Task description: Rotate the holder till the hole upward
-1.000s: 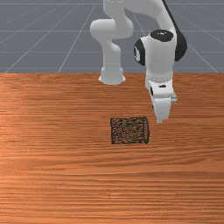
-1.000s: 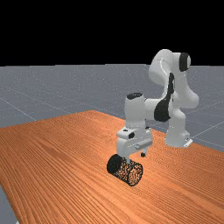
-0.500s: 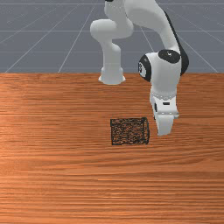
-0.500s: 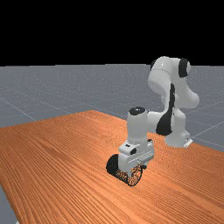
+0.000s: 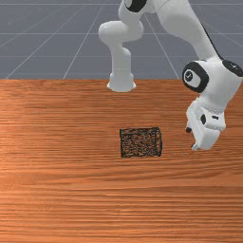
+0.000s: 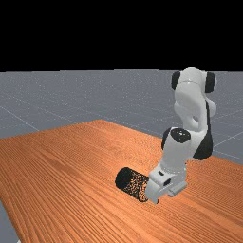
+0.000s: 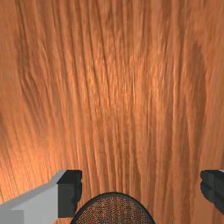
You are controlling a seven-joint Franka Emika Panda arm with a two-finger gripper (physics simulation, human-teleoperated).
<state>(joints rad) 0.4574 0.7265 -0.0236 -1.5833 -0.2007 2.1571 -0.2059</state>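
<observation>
Front view: mesh holder (image 5: 140, 142) lying on its side on the desk (image 5: 71, 190), axis running 9 to 3 o'clock. Jaws at its 3 o'clock, apart from it; arm (image 5: 218, 88) slants down to them from their 1 o'clock.

Far view: holder runs 10 to 4 o'clock, dark end at 10. Jaws by the 4 o'clock end, partly overlapping it in this view.

Wrist view: jaws wide open, fingers (image 7: 70, 192) spread; holder's round dark rim (image 7: 114, 194) sits between them in view. Can't tell which end has the hole.
</observation>
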